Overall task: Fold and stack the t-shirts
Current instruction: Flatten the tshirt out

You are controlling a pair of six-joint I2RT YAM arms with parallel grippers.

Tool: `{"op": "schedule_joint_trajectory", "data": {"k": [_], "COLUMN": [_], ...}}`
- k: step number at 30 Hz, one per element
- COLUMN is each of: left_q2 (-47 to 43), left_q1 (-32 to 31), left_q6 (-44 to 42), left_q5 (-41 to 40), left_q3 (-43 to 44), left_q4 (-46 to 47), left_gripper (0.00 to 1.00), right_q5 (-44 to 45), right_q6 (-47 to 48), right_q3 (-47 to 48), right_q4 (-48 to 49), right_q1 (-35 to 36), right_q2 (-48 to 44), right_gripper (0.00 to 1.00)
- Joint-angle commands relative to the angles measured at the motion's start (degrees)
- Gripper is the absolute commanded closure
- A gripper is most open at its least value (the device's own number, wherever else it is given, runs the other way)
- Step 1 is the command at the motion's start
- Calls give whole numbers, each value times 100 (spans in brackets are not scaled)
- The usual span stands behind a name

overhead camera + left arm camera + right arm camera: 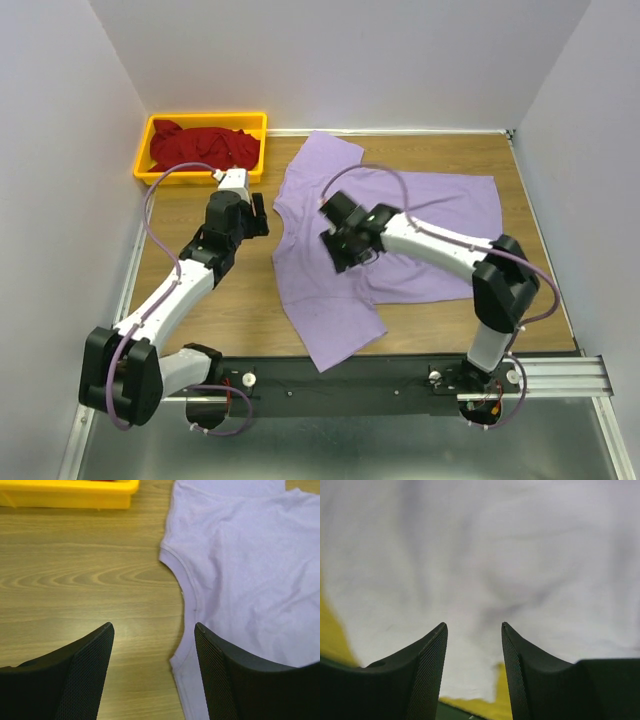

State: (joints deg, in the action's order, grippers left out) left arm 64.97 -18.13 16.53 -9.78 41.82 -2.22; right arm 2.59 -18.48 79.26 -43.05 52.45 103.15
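A purple t-shirt (450, 205) lies spread flat across the middle and right of the worktop (240, 300). The left gripper (154, 627) is released, jaws apart over bare wood just beside the shirt's neckline. The right gripper (474, 625) is also released, low over the shirt's middle. In the far left corner, a yellow bin (205, 118) holds a crumpled red t-shirt (200, 145).

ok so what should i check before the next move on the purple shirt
1. purple t-shirt spread open: ok
2. left gripper open and empty: ok
3. left gripper over cloth: not ok, its gap is over bare table beside the neckline
4. right gripper open, above the shirt's middle: ok
5. right gripper touching the cloth: no
6. red shirt inside the yellow bin: ok
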Motion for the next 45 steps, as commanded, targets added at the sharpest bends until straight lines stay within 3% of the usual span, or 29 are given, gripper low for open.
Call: {"op": "schedule_joint_trajectory", "data": {"k": [1, 8, 11, 15, 17, 24, 34, 41, 45], "left_q2": [375, 1078, 1386, 1974, 2151, 2494, 3020, 3171, 3118], "left_q1": [-120, -699, -1112, -1377, -1404, -1439, -1317, -895, -465], "left_q6": [-80, 34, 25, -115, -107, 86, 402, 491, 447], "left_q5": [801, 1680, 1778, 1699, 1742, 1726, 1699, 1734, 1795], "left_q3": [203, 598, 870, 1056, 1030, 1003, 758, 590, 625], "left_q4": [37, -664, -1034, -1693, -1860, -2133, -2195, -2257, -2362], "left_gripper": [27, 27, 27, 28, 29, 31, 34, 34, 34], "right_q5": [1006, 699, 541, 436, 208, 364, 1217, 911, 664], "right_q6": [-173, -936, -1209, -1456, -1500, -1887, -2564, -2739, -3021], "right_q3": [-86, -1482, -2168, -2906, -3048, -3417, -4067, -4418, -4761], "right_q4": [-81, 103, 340, 770, 920, 1343, 2061, 2274, 2266], "right_q1": [-1094, -2377, -2800, -3889, -4589, -5998, -7027, -7626, -7916], "right_q2": [-453, -1578, -2112, -2747, -2966, -3266, -3241, -2731, -2914], "right_gripper": [45, 43, 41, 37, 37, 37, 38, 39, 39]}}
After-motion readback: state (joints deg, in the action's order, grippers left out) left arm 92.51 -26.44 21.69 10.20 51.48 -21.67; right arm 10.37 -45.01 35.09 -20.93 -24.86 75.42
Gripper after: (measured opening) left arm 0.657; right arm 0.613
